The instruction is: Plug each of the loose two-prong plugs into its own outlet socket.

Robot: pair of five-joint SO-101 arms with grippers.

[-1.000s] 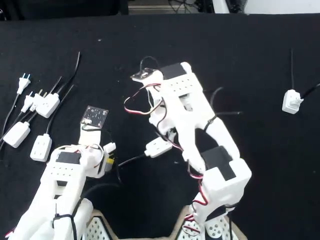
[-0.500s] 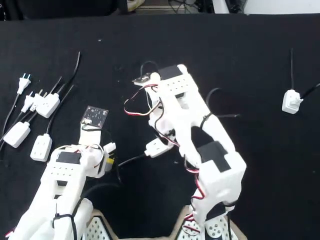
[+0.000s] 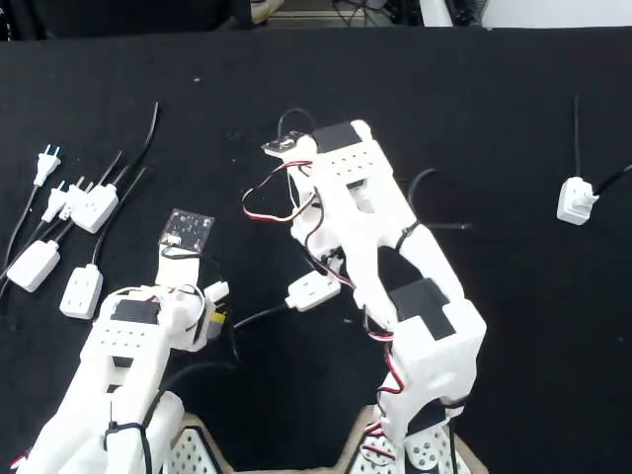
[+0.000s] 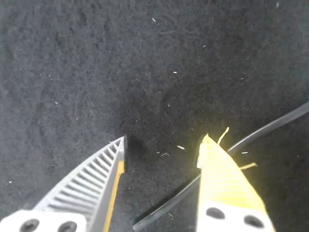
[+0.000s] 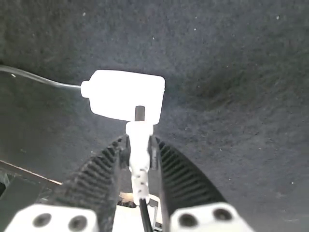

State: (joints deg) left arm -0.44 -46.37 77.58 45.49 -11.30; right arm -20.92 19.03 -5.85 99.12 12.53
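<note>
While the right gripper stands clamped on a white two-prong plug, the plug's tip meets the face of a white outlet socket lying flat on the black table. One dark prong spans the short gap between plug body and socket, so the body sits not quite flush. The ribbed jaws press the plug from both sides, and its black cord runs back between them. A thin grey lead leaves the socket's far end.

Seen from above, that socket lies near the table's middle, half tucked under the right arm, which bends down over it. The left arm sits low at the near left corner. The left gripper hangs with its two fingers apart and nothing between them, just above the cloth, where a black cable crosses under the yellow-taped finger.

Well apart, by the table's left edge, loose plugs and three more sockets lie clustered with their cords. Another white socket block rests alone near the right edge.
</note>
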